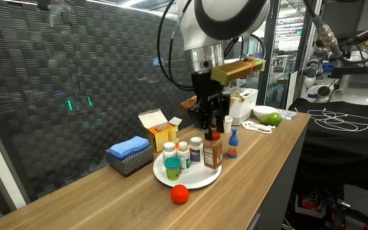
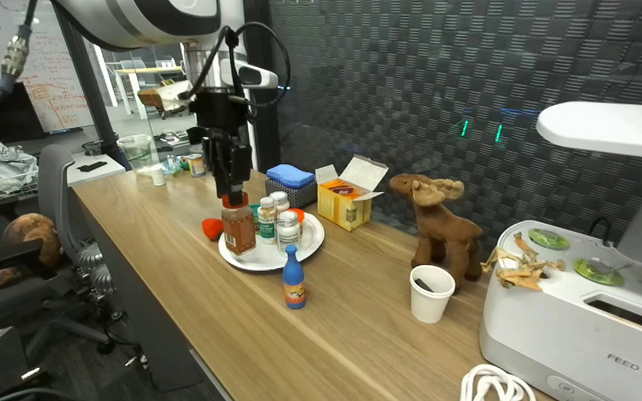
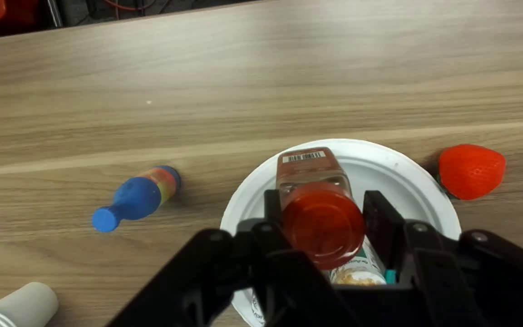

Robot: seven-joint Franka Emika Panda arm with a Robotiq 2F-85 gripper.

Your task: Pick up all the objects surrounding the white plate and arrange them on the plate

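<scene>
My gripper (image 3: pixel 323 211) is shut on the red lid of a square brown jar (image 1: pixel 212 155), pointing down from above. The jar is over the rim side of the white plate (image 1: pixel 200 179); I cannot tell whether its base touches. On the plate stand white bottles (image 1: pixel 184 156), a green tub with a teal lid (image 1: pixel 172 167) and, partly hidden, an orange-capped item (image 2: pixel 298 214). A red strawberry-like piece (image 3: pixel 471 171) lies on the table just outside the plate. Upright on the opposite side, also off the plate, is a blue bottle (image 2: pixel 294 278).
Behind the plate are a yellow box (image 2: pixel 346 209) with raised flaps and a patterned box topped by a blue cloth (image 1: pixel 129 147). A paper cup (image 2: pixel 431 298), a toy moose (image 2: pixel 446 228) and a white planter (image 2: pixel 544 328) stand farther along the table.
</scene>
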